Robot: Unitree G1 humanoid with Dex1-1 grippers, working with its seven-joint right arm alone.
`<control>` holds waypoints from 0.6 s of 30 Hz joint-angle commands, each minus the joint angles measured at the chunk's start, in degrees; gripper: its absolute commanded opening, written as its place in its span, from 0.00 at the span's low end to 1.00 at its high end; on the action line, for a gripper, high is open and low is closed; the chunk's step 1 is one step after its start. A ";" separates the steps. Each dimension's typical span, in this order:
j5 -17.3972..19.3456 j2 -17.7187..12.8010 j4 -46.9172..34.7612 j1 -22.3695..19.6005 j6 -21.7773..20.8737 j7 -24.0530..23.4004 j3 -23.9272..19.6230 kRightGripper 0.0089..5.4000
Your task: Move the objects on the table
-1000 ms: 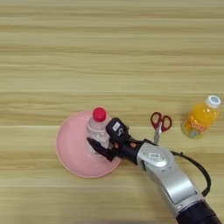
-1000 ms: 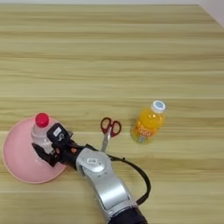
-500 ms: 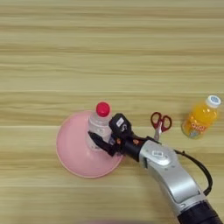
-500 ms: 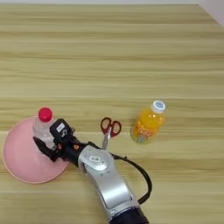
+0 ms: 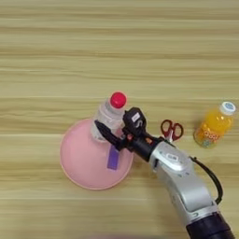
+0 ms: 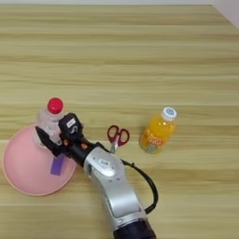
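My right gripper [image 5: 115,129] is shut on the small clear bottle [image 5: 108,116] with the red cap, one black finger across its front and the other on its right side. The bottle leans a little and stands over the far right edge of the round pink plate [image 5: 81,161]. I cannot tell whether its base touches the plate. A flat purple block [image 5: 113,158] lies on the plate just below the gripper. The red-handled scissors [image 5: 171,130] rest on the table [image 5: 116,56] just beyond the upper end of the silver forearm [image 5: 179,175]. In the right eye view the bottle [image 6: 48,119] sits at the far left.
An orange juice bottle [image 5: 213,126] with a white cap stands upright at the right, beyond the scissors. A black cable loops beside the forearm. The plate lies near the table's front left part.
The gripper has carried the bottle up the picture and slightly right, from the plate's middle to its far right edge. The purple block now shows on the plate.
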 commanded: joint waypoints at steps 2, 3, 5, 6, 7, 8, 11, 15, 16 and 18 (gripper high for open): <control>1.77 1.59 -2.66 -5.30 -3.82 -2.67 -3.01 0.58; 1.65 1.66 -2.46 -5.55 -4.06 -3.11 -3.46 0.58; 1.12 1.80 -2.03 -5.93 -4.97 -4.05 -4.15 0.58; 0.71 1.76 -1.75 -6.19 -5.63 -4.69 -4.53 0.58; 0.44 1.77 -1.45 -6.38 -6.16 -5.10 -4.77 0.58; 0.16 1.76 -1.00 -6.71 -6.70 -5.75 -5.23 0.58; -0.25 1.65 0.90 -7.82 -7.64 -7.67 -6.57 0.58; -0.76 1.31 3.63 -9.32 -7.81 -10.35 -8.43 0.58; -0.85 1.18 4.31 -9.72 -7.82 -10.94 -8.92 0.58; -1.40 0.91 5.65 -10.46 -7.96 -12.26 -9.74 0.58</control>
